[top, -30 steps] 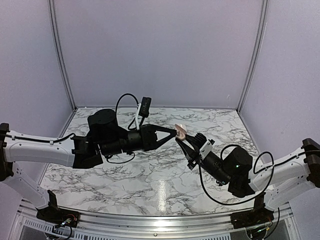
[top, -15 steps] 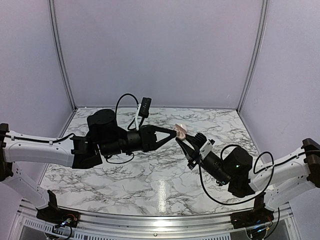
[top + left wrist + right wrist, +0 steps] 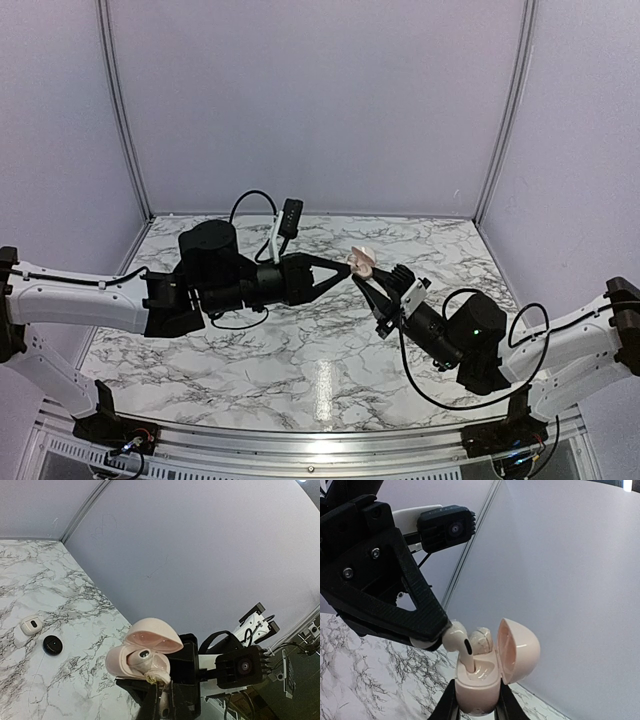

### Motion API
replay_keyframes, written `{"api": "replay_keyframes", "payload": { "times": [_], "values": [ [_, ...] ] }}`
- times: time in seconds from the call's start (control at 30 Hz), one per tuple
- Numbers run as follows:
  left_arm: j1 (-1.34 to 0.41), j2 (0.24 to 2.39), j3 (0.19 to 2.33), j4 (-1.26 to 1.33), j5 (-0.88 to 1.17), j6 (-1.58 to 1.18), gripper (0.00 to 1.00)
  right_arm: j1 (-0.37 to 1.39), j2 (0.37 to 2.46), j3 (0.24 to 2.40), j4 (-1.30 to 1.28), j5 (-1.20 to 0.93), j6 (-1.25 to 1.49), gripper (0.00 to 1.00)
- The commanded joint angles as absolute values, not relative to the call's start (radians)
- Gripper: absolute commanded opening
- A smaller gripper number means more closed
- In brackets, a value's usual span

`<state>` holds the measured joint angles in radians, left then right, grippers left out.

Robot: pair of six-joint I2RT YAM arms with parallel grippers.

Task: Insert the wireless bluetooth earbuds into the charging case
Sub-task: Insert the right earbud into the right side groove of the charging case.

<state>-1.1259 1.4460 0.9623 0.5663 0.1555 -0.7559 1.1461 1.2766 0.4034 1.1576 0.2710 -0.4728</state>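
Insertion stage: pale cream stemmed earbud [image 3: 457, 639] pinched at its rounded head by the narrowly closed fingers of left gripper [image 3: 343, 268], stem tip dipped into the near socket of small cream-white pebble-shaped charging case [image 3: 477, 682]. Clamped that case, lid [image 3: 517, 650] hinged open, between the fingers of right gripper [image 3: 476, 707]. Held it off the desk, above the middle and nearer the far edge. Showed a second rounded piece [image 3: 481, 639] in the far socket, probably the other earbud.

Judged likeliest failures:
- jamming of the stem on the socket rim through tilt
- levering of the case out of its clamp by a sideways push
- loss of the earbud on early release

Left little room at the case mouth, with both wrists nearly nose to nose. Offered open air above and toward the near edge of the white-veined marble desk [image 3: 300, 350]. Kept white squarish piece [image 3: 31, 625] and black round puck [image 3: 52, 644] close together, down on the marble.
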Motion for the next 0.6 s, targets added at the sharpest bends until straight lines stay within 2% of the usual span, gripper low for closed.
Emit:
{"api": "replay_keyframes", "payload": {
  "times": [0.0, 0.57],
  "values": [
    [-1.129, 1.468, 1.002, 0.514, 0.145, -0.747, 0.00, 1.155, 1.261, 0.443, 1.164, 0.267, -0.486, 0.00],
    [-1.137, 1.547, 1.114, 0.231, 0.055, -0.656, 0.00, 1.155, 1.202, 0.439, 1.159, 0.237, -0.431, 0.00]
  ]
}}
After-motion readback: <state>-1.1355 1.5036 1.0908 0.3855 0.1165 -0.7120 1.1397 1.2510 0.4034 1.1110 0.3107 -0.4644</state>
